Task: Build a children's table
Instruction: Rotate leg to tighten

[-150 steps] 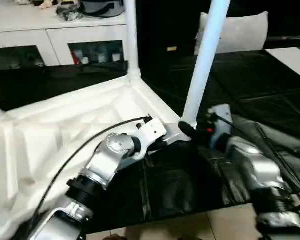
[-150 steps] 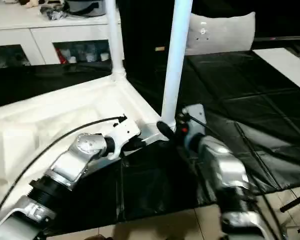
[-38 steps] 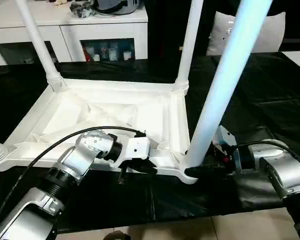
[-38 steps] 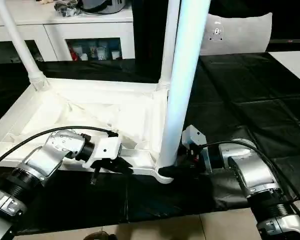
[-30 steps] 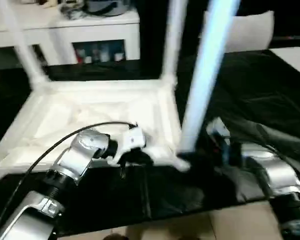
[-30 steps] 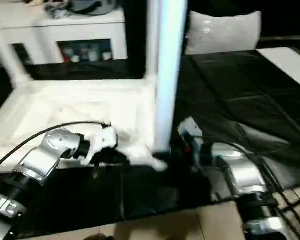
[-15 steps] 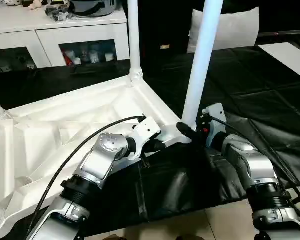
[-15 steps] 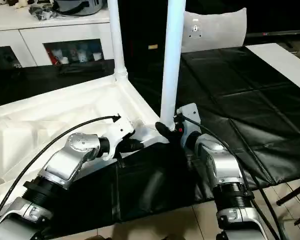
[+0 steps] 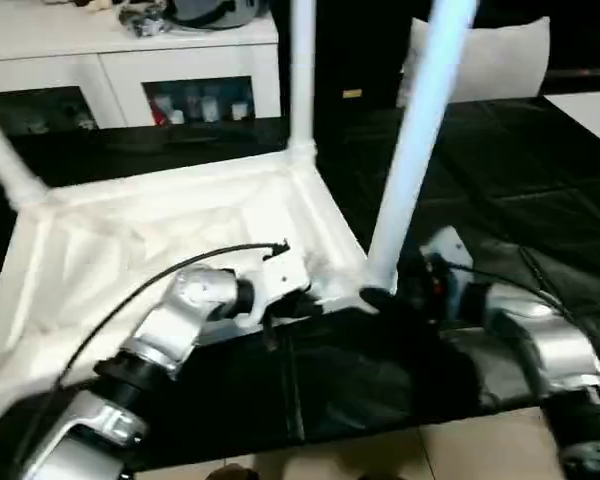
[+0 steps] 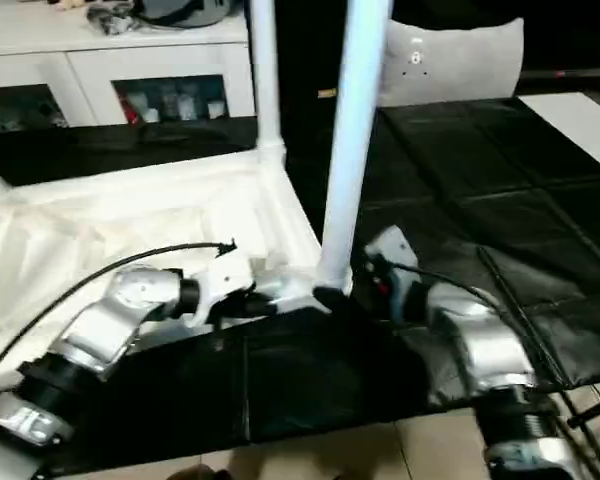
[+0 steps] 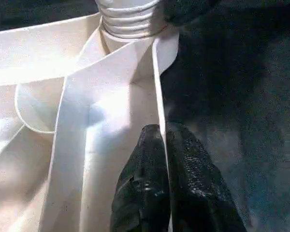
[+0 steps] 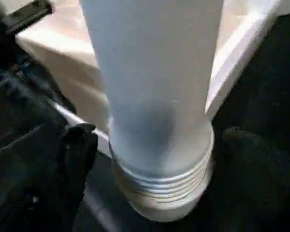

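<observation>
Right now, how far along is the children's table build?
Three legs stand upright in the upside-down tabletop, including the near leg. The left gripper pinches the tabletop's rim wall; the right gripper has its fingers spread either side of the near leg's threaded base. The fourth corner isn't visible.

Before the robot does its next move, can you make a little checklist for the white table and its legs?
1. Left pincer pinching the thin rim of the upside-down white plastic tabletop: ok.
2. Right pincer open, a black finger on each side of the near white tubular leg: ok.
3. Near leg upright in its ribbed round corner socket: ok.
4. Leg screwed fully home: cannot tell.
5. Far white leg standing in its corner: ok.
</observation>
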{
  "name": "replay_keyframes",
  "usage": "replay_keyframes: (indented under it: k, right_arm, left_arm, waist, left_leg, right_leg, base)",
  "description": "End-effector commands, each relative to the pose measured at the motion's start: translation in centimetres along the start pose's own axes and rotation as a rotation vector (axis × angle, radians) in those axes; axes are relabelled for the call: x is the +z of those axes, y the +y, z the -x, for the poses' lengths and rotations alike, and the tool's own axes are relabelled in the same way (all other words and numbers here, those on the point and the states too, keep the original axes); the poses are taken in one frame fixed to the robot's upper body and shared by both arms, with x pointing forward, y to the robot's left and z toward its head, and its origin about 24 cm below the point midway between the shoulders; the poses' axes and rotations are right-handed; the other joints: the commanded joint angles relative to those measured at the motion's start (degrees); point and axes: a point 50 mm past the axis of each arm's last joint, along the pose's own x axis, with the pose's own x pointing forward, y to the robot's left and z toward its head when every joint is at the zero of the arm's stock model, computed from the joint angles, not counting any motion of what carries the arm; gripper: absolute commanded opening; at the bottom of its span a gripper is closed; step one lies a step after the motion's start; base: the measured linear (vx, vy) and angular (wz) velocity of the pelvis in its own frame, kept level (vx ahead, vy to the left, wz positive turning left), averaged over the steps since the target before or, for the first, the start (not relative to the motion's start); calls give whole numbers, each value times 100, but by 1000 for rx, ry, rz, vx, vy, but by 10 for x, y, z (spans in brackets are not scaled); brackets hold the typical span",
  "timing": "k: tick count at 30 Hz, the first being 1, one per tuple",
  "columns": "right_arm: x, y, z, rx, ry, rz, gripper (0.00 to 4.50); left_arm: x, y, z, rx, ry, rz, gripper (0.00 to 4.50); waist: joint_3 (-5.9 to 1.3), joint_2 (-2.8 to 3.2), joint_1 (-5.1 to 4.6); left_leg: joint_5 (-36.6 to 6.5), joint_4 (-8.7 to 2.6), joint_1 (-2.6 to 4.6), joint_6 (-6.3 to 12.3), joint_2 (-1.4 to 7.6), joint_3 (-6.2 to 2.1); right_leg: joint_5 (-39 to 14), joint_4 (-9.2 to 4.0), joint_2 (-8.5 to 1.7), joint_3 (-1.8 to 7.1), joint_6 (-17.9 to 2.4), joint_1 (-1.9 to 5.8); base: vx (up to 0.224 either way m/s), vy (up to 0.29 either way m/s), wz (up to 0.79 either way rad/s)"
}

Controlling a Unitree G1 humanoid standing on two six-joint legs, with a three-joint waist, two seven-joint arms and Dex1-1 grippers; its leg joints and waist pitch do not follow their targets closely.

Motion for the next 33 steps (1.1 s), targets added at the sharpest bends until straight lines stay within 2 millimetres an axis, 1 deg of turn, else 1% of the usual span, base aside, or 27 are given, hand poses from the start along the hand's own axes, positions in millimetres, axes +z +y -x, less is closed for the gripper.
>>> replay_keyframes:
  k: [1,2,4,5,6,7,9,10,12,14,15,16,17,19,20,22,24,27,28,29,31,32,33]
  right_arm:
    - [8,-1,9,63,15,91,444]
    - [8,-1,9,63,15,91,444]
    - [9,1,14,140,36,135,444]
    - [8,4,15,190,57,151,444]
    - [8,4,15,190,57,151,444]
    - [7,7,17,236,76,164,444]
    - [5,11,17,291,100,175,444]
    - [5,11,17,291,100,175,444]
    - [4,12,17,317,109,175,444]
    - [2,14,15,339,114,174,418]
    - [2,13,14,339,112,177,418]
    - [2,13,14,339,112,177,408]
    - [2,13,13,345,110,176,408]
    - [2,15,11,378,106,164,376]
    - [2,15,10,387,106,161,368]
    - [2,16,10,392,106,160,358]
    - [1,16,9,396,104,158,331]
    - [1,16,9,399,103,156,313]
    - [1,16,8,399,101,153,300]
    - [1,16,8,399,97,149,300]
    - [0,16,6,388,77,130,283]
    - [-2,14,2,360,53,103,278]
    - [-4,12,0,337,51,83,274]
  left_arm:
    - [1,-8,-1,-137,25,-94,0]
    - [1,-8,-1,-137,25,-94,0]
    - [-2,-9,2,-196,39,-132,0]
    - [-3,-10,3,-225,48,-150,0]
    - [-3,-10,3,-225,48,-150,0]
    - [-4,-11,4,-252,53,-166,0]
    - [-3,-12,5,-290,54,-180,0]
    - [-3,-12,5,-290,54,-180,0]
    - [-2,-13,6,-311,52,-186,0]
    - [-1,-15,6,-344,50,-201,0]
    - [-1,-15,6,-355,49,-207,0]
    - [-1,-15,6,-355,49,-207,0]
    - [-1,-15,7,-362,48,-211,0]
    - [-2,-14,7,-370,45,-216,0]
    - [-2,-14,7,-372,44,-217,0]
    - [-2,-13,7,-374,43,-216,0]
    - [-2,-13,8,-376,42,-214,0]
    - [-2,-14,8,-380,32,-202,0]
    - [-2,-14,8,-380,21,-186,0]
    - [-1,-14,8,-376,9,-172,0]
    - [0,-13,8,-348,-5,-139,0]
    - [1,-11,6,-302,-21,-104,0]
    - [2,-9,4,-276,-32,-84,0]
  waist:
    - [-369,-84,9]
    - [-376,-76,22]
    - [-371,-76,32]
    - [-377,-77,39]
    - [-377,-77,39]
    - [-380,-81,56]
    - [-380,-82,69]
    - [-381,-84,80]
    - [-376,-79,100]
    - [-384,-75,129]
    - [-385,-74,136]
    - [-385,-79,133]
    - [-381,-60,133]
    - [-386,-79,135]
    - [-389,-89,135]
    - [-393,-89,141]
    - [-393,-85,146]
    - [-389,-88,145]
    - [-391,-91,147]
    - [-389,-91,147]
    - [-393,-87,144]
    - [-388,-59,125]
    - [-389,-69,122]
  left_leg:
    - [-1522,-391,129,290,315,-107]
    - [-1527,-388,135,292,318,-113]
    - [-1561,-393,126,302,323,-113]
    - [-1528,-390,125,308,326,-112]
    - [-1528,-390,125,308,326,-112]
    - [-1470,-383,118,346,328,-106]
    - [-1431,-382,117,366,334,-107]
    - [-1428,-379,120,385,333,-102]
    - [-1451,-385,127,362,343,-104]
    - [-1440,-385,137,343,349,-103]
    - [-1438,-386,141,337,349,-102]
    - [-1446,-387,134,326,346,-103]
    - [-1467,-391,137,317,347,-107]
    - [-1466,-381,129,310,333,-100]
    - [-1456,-378,130,315,331,-100]
    - [-1397,-377,126,333,339,-102]
    - [-1376,-376,132,341,343,-102]
    - [-1381,-377,125,349,342,-101]
    - [-1381,-372,127,341,338,-98]
    - [-1380,-375,124,342,337,-98]
    - [-1368,-371,128,338,338,-97]
    - [-1401,-375,124,323,335,-93]
    - [-1446,-375,126,300,331,-99]
  right_leg:
    - [-1635,-464,-333,250,-1169,247]
    - [-1649,-460,-335,246,-1171,247]
    - [-1687,-460,-339,245,-1168,253]
    - [-1626,-447,-334,246,-1178,256]
    - [-1626,-447,-334,246,-1178,256]
    - [-1519,-433,-332,249,-1200,267]
    - [-1471,-427,-338,250,-1225,265]
    - [-1486,-423,-338,246,-1248,262]
    - [-1578,-429,-342,248,-1268,253]
    - [-1540,-420,-342,250,-1284,252]
    - [-1521,-420,-338,251,-1289,246]
    - [-1459,-409,-335,249,-1304,253]
    - [-1474,-408,-336,249,-1303,251]
    - [-1513,-419,-341,250,-1289,261]
    - [-1517,-420,-342,248,-1290,262]
    - [-1457,-409,-340,247,-1293,265]
    - [-1433,-405,-344,248,-1309,262]
    - [-1441,-403,-342,245,-1320,264]
    - [-1473,-401,-346,245,-1315,267]
    - [-1490,-405,-346,245,-1314,266]
    - [-1494,-406,-345,244,-1317,264]
    - [-1484,-410,-340,245,-1342,259]
    - [-1544,-409,-344,237,-1344,268]
  base:
    - [0,0,0]
    - [0,0,0]
    - [0,0,0]
    - [0,0,0]
    - [0,0,0]
    - [0,0,0]
    - [0,0,0]
    - [0,0,0]
    - [0,0,0]
    - [0,0,0]
    - [0,0,0]
    - [0,0,0]
    - [0,0,0]
    - [0,0,0]
    - [0,0,0]
    - [0,0,0]
    - [0,0,0]
    - [0,0,0]
    - [0,0,0]
    - [0,0,0]
    - [0,0,0]
    - [0,0,0]
    - [0,0,0]
